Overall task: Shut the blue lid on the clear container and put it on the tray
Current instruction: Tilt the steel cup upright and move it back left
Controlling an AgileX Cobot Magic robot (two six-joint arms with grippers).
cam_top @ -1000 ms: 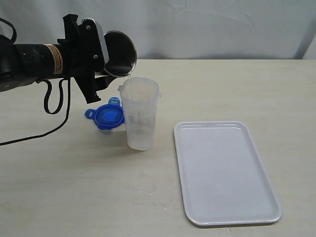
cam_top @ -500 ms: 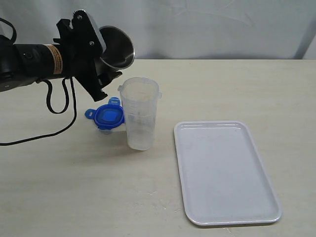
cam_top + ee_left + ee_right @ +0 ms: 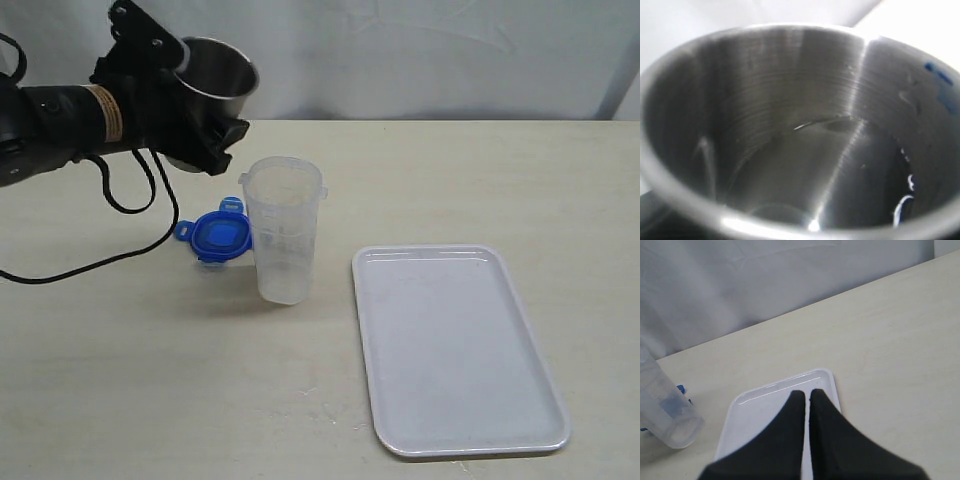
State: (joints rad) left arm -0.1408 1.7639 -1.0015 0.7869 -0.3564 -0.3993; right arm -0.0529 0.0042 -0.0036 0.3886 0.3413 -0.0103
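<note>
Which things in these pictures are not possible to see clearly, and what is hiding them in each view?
- Blue lid: exterior view, right side hidden behind the clear container; label too small to read.
- Left end effector: left wrist view shows only the inside of the steel cup.
- Right end effector: outside the exterior view.
- Tray: right wrist view, partly covered by that end effector and cut by the picture edge.

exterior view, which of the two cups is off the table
The steel cup, held in the air by the left hand; the clear container stands on the table.
</note>
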